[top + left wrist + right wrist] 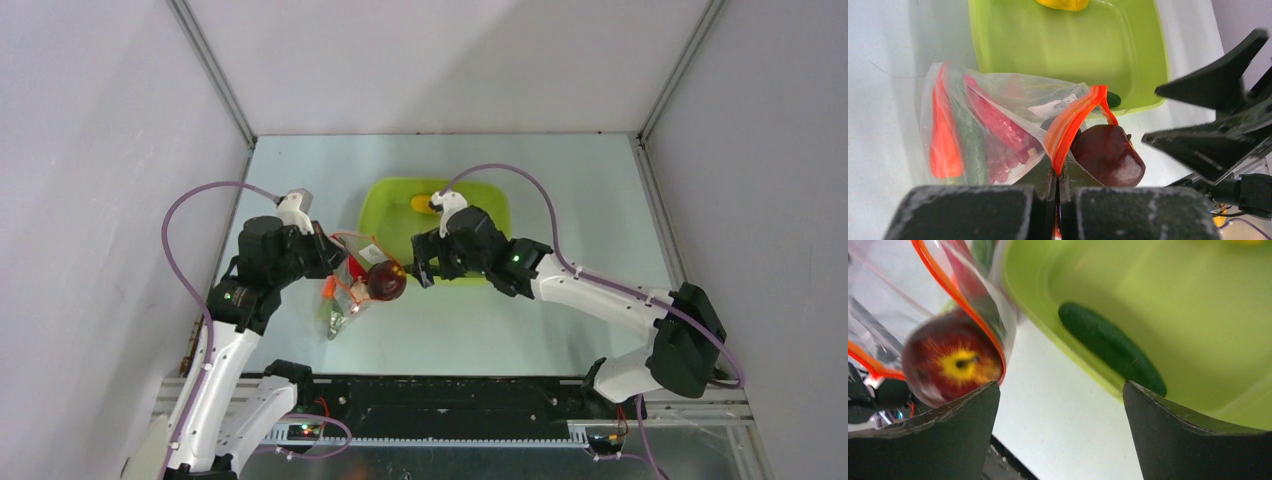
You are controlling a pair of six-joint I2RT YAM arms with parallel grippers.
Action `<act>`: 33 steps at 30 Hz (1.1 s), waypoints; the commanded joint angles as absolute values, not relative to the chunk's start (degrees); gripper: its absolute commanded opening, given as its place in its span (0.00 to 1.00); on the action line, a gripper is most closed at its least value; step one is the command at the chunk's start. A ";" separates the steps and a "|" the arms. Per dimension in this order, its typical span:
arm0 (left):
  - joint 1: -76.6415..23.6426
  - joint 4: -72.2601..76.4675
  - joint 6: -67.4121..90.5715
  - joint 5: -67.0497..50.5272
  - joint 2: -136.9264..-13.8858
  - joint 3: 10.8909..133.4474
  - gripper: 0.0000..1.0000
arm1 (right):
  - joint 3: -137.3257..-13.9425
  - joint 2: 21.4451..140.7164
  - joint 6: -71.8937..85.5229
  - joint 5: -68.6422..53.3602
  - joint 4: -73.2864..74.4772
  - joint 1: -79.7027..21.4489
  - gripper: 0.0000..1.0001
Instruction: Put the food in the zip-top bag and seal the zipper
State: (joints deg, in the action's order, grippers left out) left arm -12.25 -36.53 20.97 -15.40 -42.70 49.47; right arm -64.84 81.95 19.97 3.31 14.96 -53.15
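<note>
Pale table, white-walled enclosure. Left gripper is clamped on the zipper, holding the zip-top bag mouth up and open. Carrot, chili and grapes lie inside. The maroon apple sits at the mouth, apparently only partly in. Right gripper has its jaws apart, just beside the apple and not holding it. Step in hand: loading. Next move likely calls for nudging the apple deeper, then fetching the lemon and loose cucumber from the lime-green tray. The tray rim sits close to the bag, so there is little room to work.
</note>
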 commanded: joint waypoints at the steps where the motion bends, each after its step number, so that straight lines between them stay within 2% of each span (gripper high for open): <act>1: -12.42 -34.03 20.92 -16.87 -42.39 51.13 0.00 | -63.33 80.22 23.65 5.98 19.83 -55.77 0.96; 7: -12.44 -33.94 21.09 -17.85 -42.72 51.07 0.00 | -62.83 82.89 26.98 2.25 12.42 -57.46 0.95; 15: -12.43 -33.71 21.18 -19.00 -42.67 50.92 0.00 | -62.83 86.26 31.26 8.35 4.74 -58.59 0.93; 19: -12.47 -33.58 21.09 -19.72 -42.84 50.82 0.00 | -62.89 88.50 32.82 9.19 1.72 -58.98 0.88; 23: -12.43 -33.55 21.16 -19.54 -42.60 50.86 0.00 | -64.24 90.98 34.07 10.27 2.82 -59.01 0.72; 25: -12.43 -33.55 21.18 -19.16 -42.50 50.88 0.00 | -64.73 91.52 34.43 9.48 3.49 -59.11 0.52; 26: -12.42 -33.63 21.18 -18.99 -42.48 50.91 0.00 | -64.87 91.43 34.29 8.90 3.49 -59.22 0.34; 27: -12.41 -33.76 21.18 -18.57 -42.46 50.96 0.00 | -64.93 90.84 33.98 8.66 3.29 -59.63 0.25; 28: -12.44 -33.85 21.18 -18.47 -42.41 50.97 0.00 | -64.99 90.38 33.04 8.99 3.36 -59.87 0.07; 29: -12.46 -34.04 21.16 -17.78 -42.39 51.11 0.00 | -65.36 89.30 32.43 9.21 3.67 -60.52 0.00; 33: -12.48 -35.40 21.01 -14.65 -42.21 52.14 0.00 | -67.80 84.83 28.28 6.29 5.39 -61.53 0.00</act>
State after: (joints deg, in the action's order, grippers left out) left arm -12.25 -36.58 20.97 -17.26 -43.11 49.47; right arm -63.31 91.00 31.86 7.77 5.65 -60.31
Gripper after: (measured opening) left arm 0.005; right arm 0.011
